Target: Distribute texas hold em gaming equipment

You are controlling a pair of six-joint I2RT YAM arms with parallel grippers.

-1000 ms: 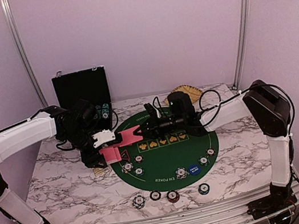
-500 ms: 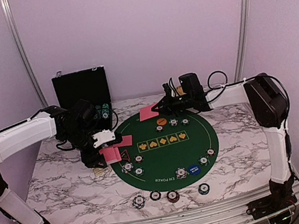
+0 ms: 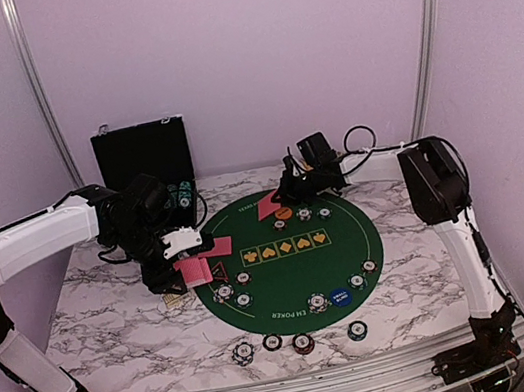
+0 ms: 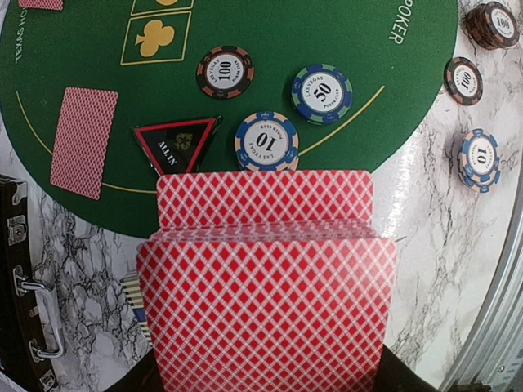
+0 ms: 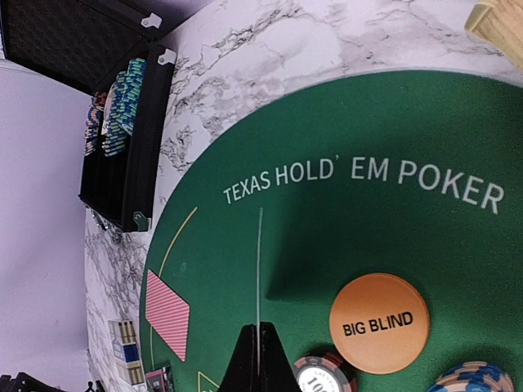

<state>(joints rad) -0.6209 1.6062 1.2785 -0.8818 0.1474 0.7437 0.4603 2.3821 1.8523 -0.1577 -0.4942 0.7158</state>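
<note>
Well forward, the right gripper (image 3: 283,195) pinches one card (image 3: 268,206); left gripper (image 3: 183,255) clamps the deck (image 4: 265,286).

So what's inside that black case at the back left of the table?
Rows of poker chips, mostly blue and green, sit in the open black case. From above, the left arm covers most of its tray; other slots cannot be seen.

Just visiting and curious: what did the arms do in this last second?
The right gripper drew one card from the deck in the left gripper, carried it to the far edge of the green mat and holds it low beside the orange button. The left gripper kept hold of the deck; the chips stayed put.
</note>
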